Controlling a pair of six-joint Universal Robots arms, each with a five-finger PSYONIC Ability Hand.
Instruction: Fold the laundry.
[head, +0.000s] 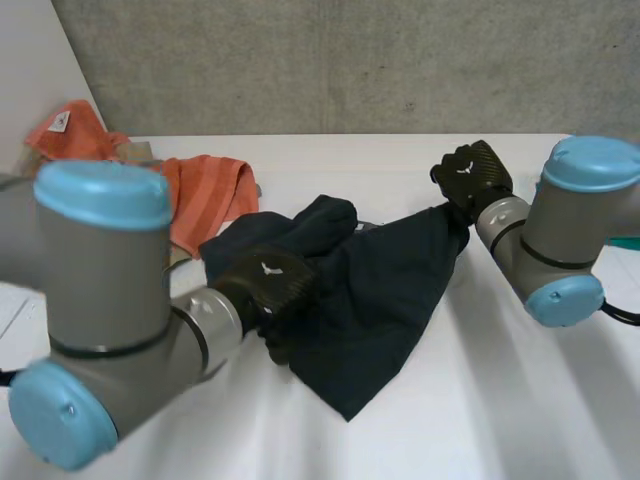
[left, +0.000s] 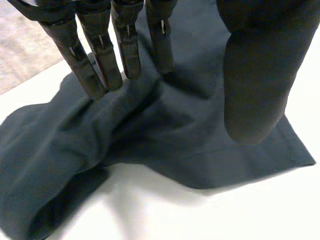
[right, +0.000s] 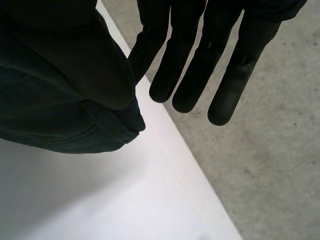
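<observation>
From the head view, the dark cloth (head: 375, 300) lay spread across the middle of the white counter (head: 500, 400), bunched at its far end and tapering to a point at its near end. The left robot hand (head: 265, 285) was moving above the cloth's near left part, with its grey arm (head: 110, 320) low in front. The right robot hand (head: 472, 175) was raised at the far right, and one corner of the cloth was drawn up tight to it, so it was grasping the cloth there. An orange cloth (head: 210, 195) lay just beyond the dark one on the left, and another orange piece (head: 65, 130) sat at the far left corner. In the left wrist view, the left robot hand (left: 255, 85) was released: its straight fingers (left: 125, 50) hovered over a rumpled fold of the dark cloth (left: 190, 150), while the thumb stood apart above the cloth's flat edge, with bare counter (left: 175, 215) beside it. In the right wrist view, the right robot hand (right: 187, 75) kept its fingers straight, and a hemmed corner of the dark cloth (right: 50, 125) was pinched under its thumb, above the counter (right: 100, 200) and its edge, with grey floor (right: 265, 150) beyond.
</observation>
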